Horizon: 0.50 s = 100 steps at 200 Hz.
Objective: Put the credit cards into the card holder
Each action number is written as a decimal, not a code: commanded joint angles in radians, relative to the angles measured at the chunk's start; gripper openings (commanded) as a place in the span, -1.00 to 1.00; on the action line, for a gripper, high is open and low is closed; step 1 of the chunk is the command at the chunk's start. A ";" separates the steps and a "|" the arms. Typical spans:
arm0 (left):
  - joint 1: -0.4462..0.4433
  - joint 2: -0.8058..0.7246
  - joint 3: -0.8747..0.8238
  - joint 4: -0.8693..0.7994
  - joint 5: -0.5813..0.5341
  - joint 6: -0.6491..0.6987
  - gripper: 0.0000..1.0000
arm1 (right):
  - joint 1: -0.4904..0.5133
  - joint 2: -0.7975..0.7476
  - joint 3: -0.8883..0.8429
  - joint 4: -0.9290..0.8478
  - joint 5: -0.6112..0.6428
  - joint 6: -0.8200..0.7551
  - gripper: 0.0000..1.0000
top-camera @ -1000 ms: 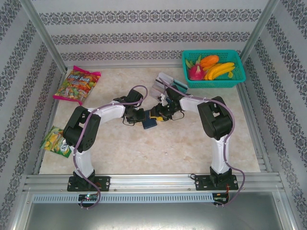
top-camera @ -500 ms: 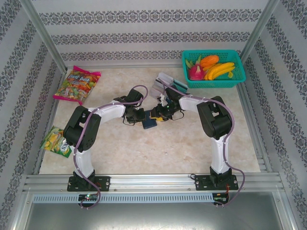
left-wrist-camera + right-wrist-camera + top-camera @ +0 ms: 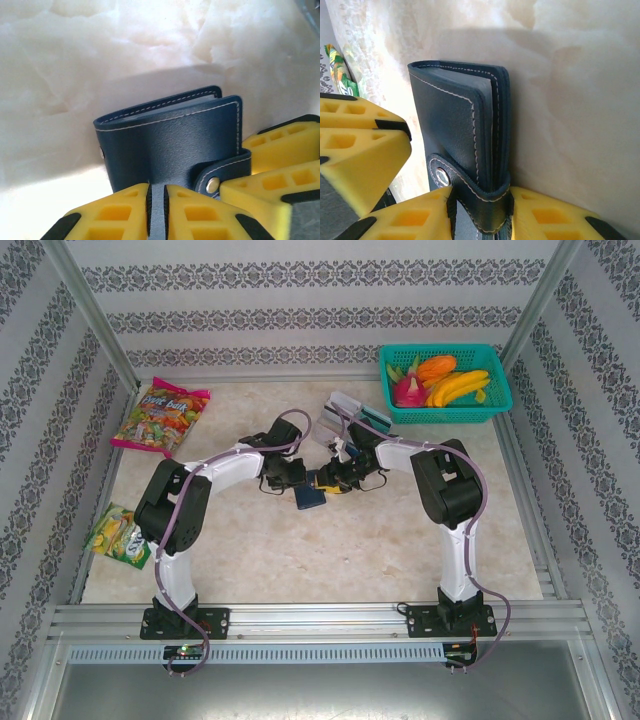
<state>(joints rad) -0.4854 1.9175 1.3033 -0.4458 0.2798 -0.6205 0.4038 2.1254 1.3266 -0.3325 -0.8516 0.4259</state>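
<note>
The card holder (image 3: 310,496), a dark navy folded wallet with white stitching and a snap tab, is held just above the table between both arms. My left gripper (image 3: 296,478) is slightly open over one edge of the card holder (image 3: 170,145), its pads (image 3: 146,202) not pinching the leather. My right gripper (image 3: 480,205) is shut on the card holder (image 3: 450,120) at the tab end, beside the metal snap (image 3: 441,175). The credit cards (image 3: 343,411) lie fanned on the table behind the grippers, near the basket, partly hidden by the right arm.
A teal mesh basket (image 3: 495,405) holding fruit stands at the back right. A colourful candy bag (image 3: 160,417) lies at the back left, and a green snack packet (image 3: 118,535) at the left edge. Metal frame rails border the table.
My right gripper's jaws have drawn in on the card holder's tab end. My left gripper has shifted slightly toward the back.
</note>
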 commanded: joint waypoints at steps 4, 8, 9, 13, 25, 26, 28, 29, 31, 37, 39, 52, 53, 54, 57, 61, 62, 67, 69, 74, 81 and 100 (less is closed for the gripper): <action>-0.010 -0.062 0.030 -0.039 0.011 -0.001 -0.62 | 0.010 0.032 -0.021 -0.037 0.032 -0.052 -0.34; -0.010 -0.068 0.031 -0.038 0.017 -0.006 -0.62 | 0.009 0.031 -0.024 -0.033 0.035 -0.053 -0.33; -0.010 -0.069 0.031 -0.038 0.019 -0.008 -0.62 | 0.009 0.030 -0.025 -0.032 0.035 -0.053 -0.33; -0.011 -0.072 0.032 -0.036 0.031 -0.017 -0.61 | 0.009 0.030 -0.028 -0.029 0.037 -0.054 -0.33; -0.010 -0.063 0.031 -0.018 0.094 -0.053 -0.61 | 0.009 0.021 -0.041 -0.008 0.051 -0.052 -0.32; -0.010 -0.061 0.031 -0.016 0.097 -0.056 -0.62 | 0.010 0.020 -0.043 -0.006 0.052 -0.052 -0.32; -0.010 -0.057 0.029 -0.009 0.114 -0.061 -0.62 | 0.009 0.018 -0.045 -0.004 0.055 -0.054 -0.32; -0.010 -0.055 0.028 -0.008 0.121 -0.065 -0.61 | 0.010 0.018 -0.045 -0.004 0.057 -0.054 -0.32; -0.011 -0.051 0.027 0.000 0.135 -0.072 -0.61 | 0.009 0.016 -0.046 -0.002 0.059 -0.055 -0.32; -0.012 -0.035 0.020 0.022 0.176 -0.090 -0.62 | 0.010 0.010 -0.051 0.003 0.067 -0.057 -0.33; -0.012 -0.029 0.018 0.030 0.187 -0.096 -0.62 | 0.010 0.009 -0.053 0.004 0.070 -0.058 -0.33; -0.012 -0.005 0.010 0.060 0.213 -0.111 -0.65 | 0.012 -0.001 -0.062 0.013 0.088 -0.062 -0.34; -0.012 -0.003 0.010 0.059 0.213 -0.112 -0.65 | 0.012 -0.001 -0.061 0.012 0.089 -0.064 -0.34; -0.012 -0.001 0.010 0.059 0.211 -0.112 -0.66 | 0.012 -0.002 -0.062 0.012 0.090 -0.065 -0.34; -0.012 0.003 0.012 0.059 0.206 -0.111 -0.66 | 0.012 -0.002 -0.064 0.012 0.094 -0.066 -0.34; -0.010 0.005 0.015 0.058 0.200 -0.109 -0.67 | 0.013 -0.003 -0.064 0.012 0.097 -0.067 -0.34; -0.010 0.006 0.015 0.057 0.199 -0.109 -0.68 | 0.012 -0.003 -0.064 0.012 0.097 -0.067 -0.34; -0.010 0.010 0.018 0.057 0.190 -0.108 -0.69 | 0.013 -0.004 -0.066 0.013 0.097 -0.067 -0.34; -0.010 0.010 0.019 0.058 0.188 -0.108 -0.71 | 0.012 -0.004 -0.066 0.012 0.097 -0.066 -0.34; -0.010 0.013 0.022 0.061 0.182 -0.109 -0.73 | 0.012 -0.001 -0.066 0.013 0.095 -0.068 -0.34; -0.009 0.019 0.028 0.065 0.180 -0.110 -0.77 | 0.011 -0.001 -0.067 0.016 0.095 -0.068 -0.34; -0.009 0.040 0.046 0.063 0.167 -0.111 -0.81 | 0.012 -0.001 -0.074 0.026 0.092 -0.068 -0.34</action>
<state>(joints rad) -0.4854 1.9259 1.3128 -0.4080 0.4416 -0.7120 0.4038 2.1071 1.2938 -0.2932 -0.8391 0.3920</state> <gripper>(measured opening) 0.101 0.330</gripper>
